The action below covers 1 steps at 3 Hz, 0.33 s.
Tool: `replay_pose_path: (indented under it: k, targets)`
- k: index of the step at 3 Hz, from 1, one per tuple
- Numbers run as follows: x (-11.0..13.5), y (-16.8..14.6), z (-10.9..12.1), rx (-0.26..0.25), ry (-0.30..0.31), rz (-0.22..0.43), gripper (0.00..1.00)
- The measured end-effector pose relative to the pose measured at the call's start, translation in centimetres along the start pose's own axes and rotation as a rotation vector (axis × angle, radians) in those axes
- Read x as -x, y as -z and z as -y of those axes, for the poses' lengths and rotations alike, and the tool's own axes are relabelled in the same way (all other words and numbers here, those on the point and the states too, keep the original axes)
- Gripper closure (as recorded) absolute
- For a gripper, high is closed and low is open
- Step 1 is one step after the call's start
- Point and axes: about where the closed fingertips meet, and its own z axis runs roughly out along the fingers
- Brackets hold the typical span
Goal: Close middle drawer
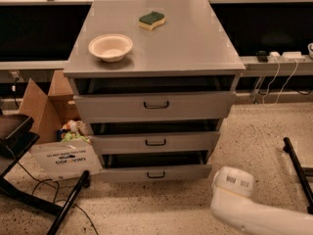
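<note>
The grey desk [195, 48] has three drawers in its front, and each one sits pulled out a little. The middle drawer [122, 143] is the wide, low panel halfway down the desk front, with a small dark handle [155, 142] at its centre and a dark gap showing above it. Above it on the desk front is the top drawer [195, 105], which has a taller panel. Below it the bottom drawer [122, 174] sticks out the furthest. On the desk top a cream bowl [111, 46] sits near the front left, and a green sponge [151, 19] lies further back. A cardboard box [46, 109] stands against the desk's left side. The hand [233, 181], at the end of the white arm [254, 214], is low over the floor to the right of the desk front, near the bottom drawer's right corner and touching nothing. I cannot tell whether it is open or closed.
</note>
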Motion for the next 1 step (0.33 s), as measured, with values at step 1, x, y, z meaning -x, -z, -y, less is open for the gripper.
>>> replay_pose_path:
  k: [1]
  targets:
    - [-4.47,7.52,-3.09,0.053,0.048,-0.184,1.00]
